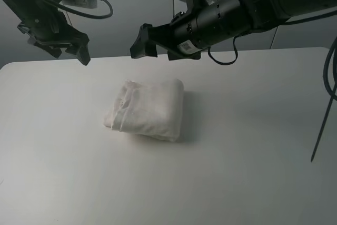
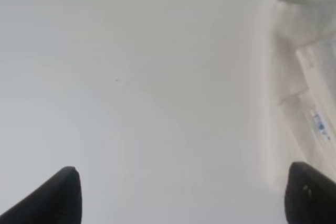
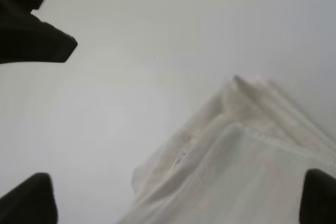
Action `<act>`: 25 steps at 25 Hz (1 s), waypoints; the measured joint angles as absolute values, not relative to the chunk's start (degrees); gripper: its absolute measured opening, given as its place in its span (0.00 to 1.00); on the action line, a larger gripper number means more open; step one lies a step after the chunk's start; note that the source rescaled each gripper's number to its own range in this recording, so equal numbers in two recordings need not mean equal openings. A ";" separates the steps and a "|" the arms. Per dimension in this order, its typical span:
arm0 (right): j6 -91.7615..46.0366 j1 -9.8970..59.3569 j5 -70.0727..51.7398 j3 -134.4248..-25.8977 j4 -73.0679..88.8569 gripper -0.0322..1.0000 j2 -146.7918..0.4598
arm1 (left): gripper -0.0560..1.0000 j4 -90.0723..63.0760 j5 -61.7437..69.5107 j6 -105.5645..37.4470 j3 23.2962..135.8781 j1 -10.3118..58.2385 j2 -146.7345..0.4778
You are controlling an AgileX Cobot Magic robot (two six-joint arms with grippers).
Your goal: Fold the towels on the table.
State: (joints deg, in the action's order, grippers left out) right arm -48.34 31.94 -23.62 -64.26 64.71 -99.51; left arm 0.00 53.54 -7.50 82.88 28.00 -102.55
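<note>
So the towel is sitting folded into a chunky little bundle near the middle of the white worktop, layers stacked and a bit lumpy on its left side. Both arms are up in the air above the far part of the worktop, neither one touching the cloth. The left pincer hangs off to the left of the towel, spread wide with nothing between its tips; its wrist view shows the two dark fingertips far apart over bare worktop, the towel's edge and small printed label off to one side. The right pincer reaches across above the towel's far edge, also released and gaping wide, holding nothing.
</note>
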 joint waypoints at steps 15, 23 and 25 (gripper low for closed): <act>-5.84 31.94 -36.75 -64.26 3.08 1.00 -69.54 | 0.99 4.36 59.70 -6.42 78.72 28.00 -73.05; 0.31 31.94 -44.92 -57.99 -3.14 1.00 -55.76 | 0.99 4.47 59.70 -3.61 64.33 28.00 -55.02; 1.09 31.94 -45.35 -54.09 -3.40 1.00 -51.59 | 0.99 4.47 59.60 -2.60 60.38 28.00 -50.13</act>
